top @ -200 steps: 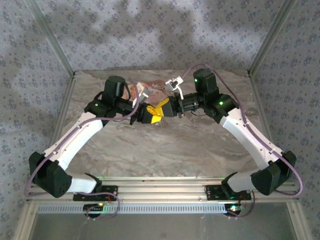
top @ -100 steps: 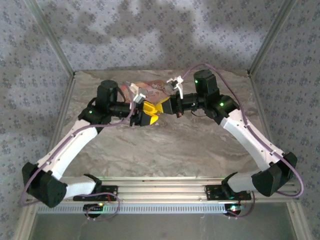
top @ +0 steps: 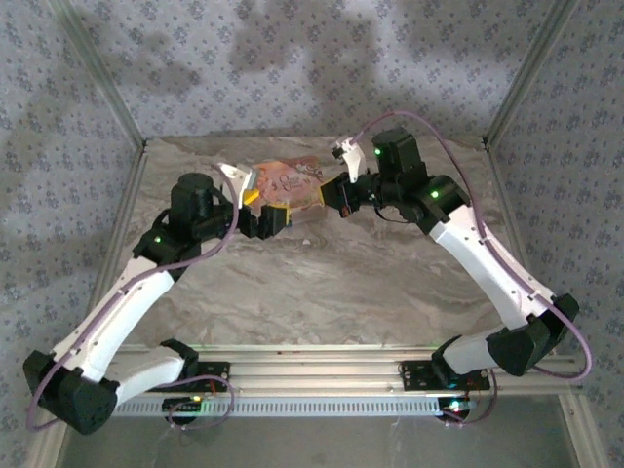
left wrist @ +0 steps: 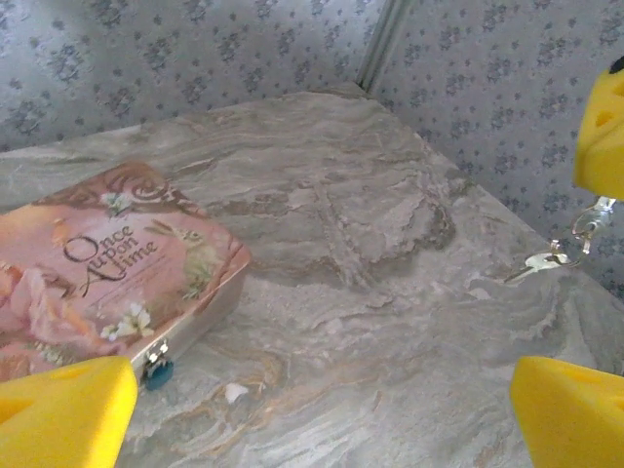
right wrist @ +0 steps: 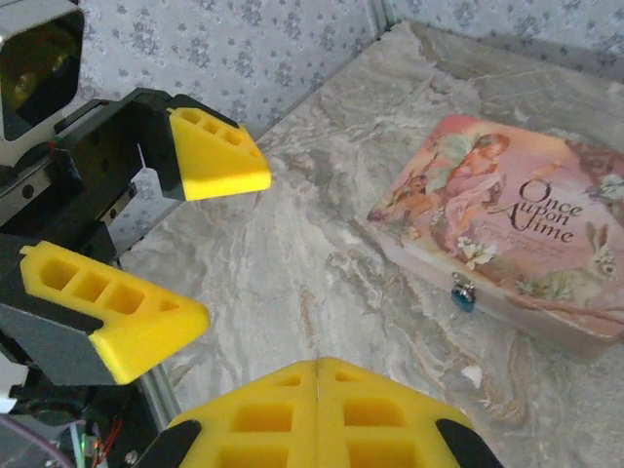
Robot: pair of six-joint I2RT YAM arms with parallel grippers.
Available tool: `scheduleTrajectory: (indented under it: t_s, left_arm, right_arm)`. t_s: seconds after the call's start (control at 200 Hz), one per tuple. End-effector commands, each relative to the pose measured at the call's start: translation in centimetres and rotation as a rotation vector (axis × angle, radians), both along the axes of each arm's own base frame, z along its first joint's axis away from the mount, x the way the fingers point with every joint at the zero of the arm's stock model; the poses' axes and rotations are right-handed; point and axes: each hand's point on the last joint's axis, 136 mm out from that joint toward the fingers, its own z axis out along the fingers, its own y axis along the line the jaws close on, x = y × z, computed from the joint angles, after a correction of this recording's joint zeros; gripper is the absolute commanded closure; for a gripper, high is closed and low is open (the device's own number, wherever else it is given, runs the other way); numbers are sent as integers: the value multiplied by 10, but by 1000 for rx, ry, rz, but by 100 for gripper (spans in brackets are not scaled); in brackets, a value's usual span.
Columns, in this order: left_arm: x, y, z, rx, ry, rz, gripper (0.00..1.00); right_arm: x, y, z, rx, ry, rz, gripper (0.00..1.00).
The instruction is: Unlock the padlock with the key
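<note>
Padlock (right wrist: 463, 293) hangs at front clasp of box (right wrist: 507, 224). Right tool (right wrist: 317, 375) pressed together, key (left wrist: 548, 259) dangling loose below it; left tool (right wrist: 232, 249) spread, empty, near box front. Risk: w/ nothing steadying padlock, swinging key won't line up, or padlock swivels away

A pink box (left wrist: 107, 263), lettered "Once Upon a Time", lies flat at the left of the left wrist view on a marbled tabletop (left wrist: 390, 224). A white fleck (left wrist: 235, 392) (too small to identify) sits near its front edge — flowered wallpaper (left wrist: 146, 58) runs along the top.
</note>
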Motion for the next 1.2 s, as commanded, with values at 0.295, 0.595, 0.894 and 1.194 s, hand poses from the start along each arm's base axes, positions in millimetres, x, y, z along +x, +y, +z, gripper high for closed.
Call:
scheduleTrajectory:
  t_s: [0.295,0.595,0.894,1.194]
  left_arm:
    - [-49,-52,67,-430,-50,-444,31]
    - [-43,-66,66,-523,-3,-533,53]
    - [-44,-76,63,-538,17,-581,62]
    - [-40,-83,60,-530,30,-577,62]
  right_arm:
    - [-7,7,20,243,87,94,100]
    - [-15,6,28,293,103,112,100]
    - [-18,7,31,310,100,120,100]
    - [-21,9,34,316,95,135,100]
